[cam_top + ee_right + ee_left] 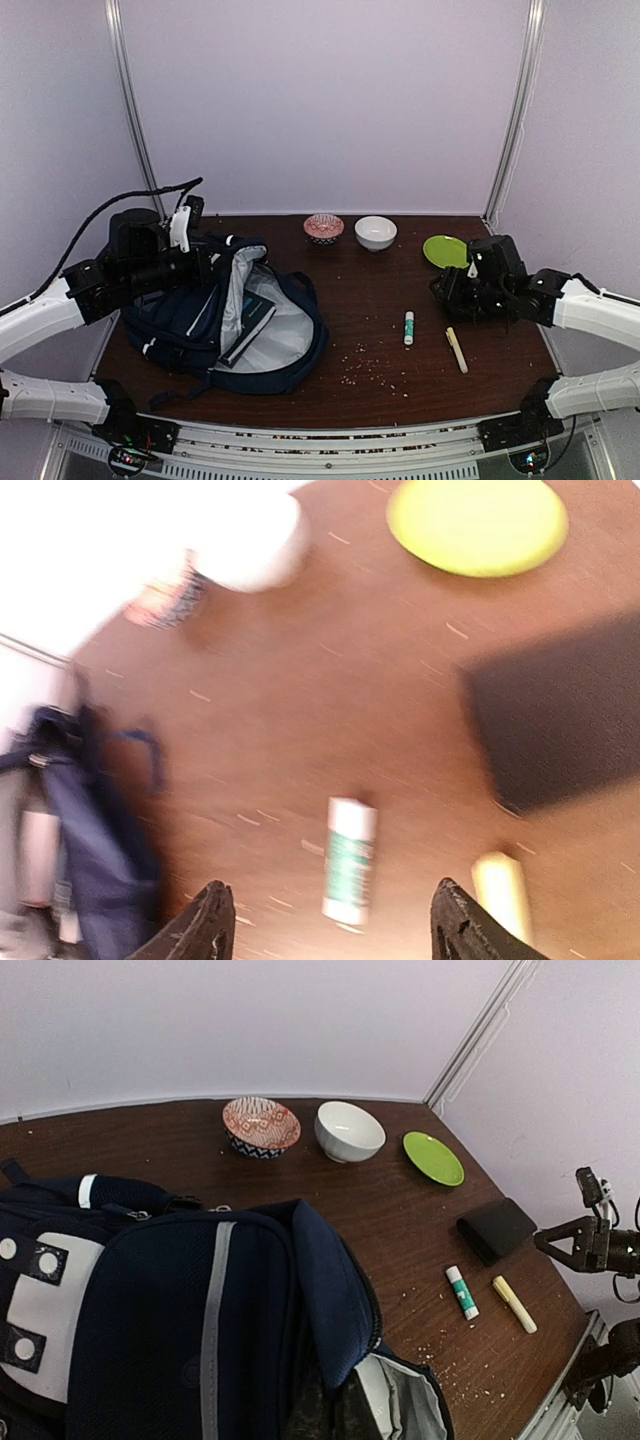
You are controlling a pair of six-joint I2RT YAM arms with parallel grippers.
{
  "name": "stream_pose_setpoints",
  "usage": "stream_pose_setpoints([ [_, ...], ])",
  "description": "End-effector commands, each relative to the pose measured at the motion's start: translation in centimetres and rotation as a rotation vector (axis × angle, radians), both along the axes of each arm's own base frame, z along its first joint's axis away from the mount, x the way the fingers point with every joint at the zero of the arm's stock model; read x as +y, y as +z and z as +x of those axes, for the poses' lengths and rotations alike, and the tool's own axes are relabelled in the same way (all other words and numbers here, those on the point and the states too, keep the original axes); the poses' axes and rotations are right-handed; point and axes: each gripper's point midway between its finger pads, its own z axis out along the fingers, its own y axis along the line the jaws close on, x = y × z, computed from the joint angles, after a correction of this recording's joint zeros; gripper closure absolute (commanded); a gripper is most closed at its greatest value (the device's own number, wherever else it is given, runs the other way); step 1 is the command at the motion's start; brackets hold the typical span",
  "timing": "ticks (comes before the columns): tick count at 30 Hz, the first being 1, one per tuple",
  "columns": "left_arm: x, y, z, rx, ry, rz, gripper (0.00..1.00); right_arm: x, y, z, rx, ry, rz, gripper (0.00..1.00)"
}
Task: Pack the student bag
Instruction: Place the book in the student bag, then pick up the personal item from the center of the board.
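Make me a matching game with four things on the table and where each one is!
Things:
1. navy-blue fabric backpack
2. flat round green plate
3. white-and-green glue stick
4. plain white round bowl

Places:
A. beside the red patterned bowl
B. lying near the pale yellow stick
C. open, on the left side of the brown wooden table
D. back right corner

Pairs: 1-C, 2-D, 3-B, 4-A
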Motion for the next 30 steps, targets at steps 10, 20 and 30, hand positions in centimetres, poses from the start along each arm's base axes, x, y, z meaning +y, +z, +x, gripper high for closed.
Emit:
stream_pose_setpoints([
  [10, 0.3, -5.0, -0.8, 0.059, -0.03, 0.031, 1.0, -6.5, -10.2, -4.8, 0.254, -0.111, -0.151, 0.37],
  [20, -0.5, -8.0, -2.4, 0.124, -0.098, -0.035, 1.0, -8.4, -11.0, -4.0, 0.221, -0.208, -0.194, 0.36],
  [30, -0.7, -9.7, -2.4, 0.187, -0.079, -0.072, 1.0, -10.0, -8.0, -0.4, 0.083, -0.522, 0.193, 0.33],
])
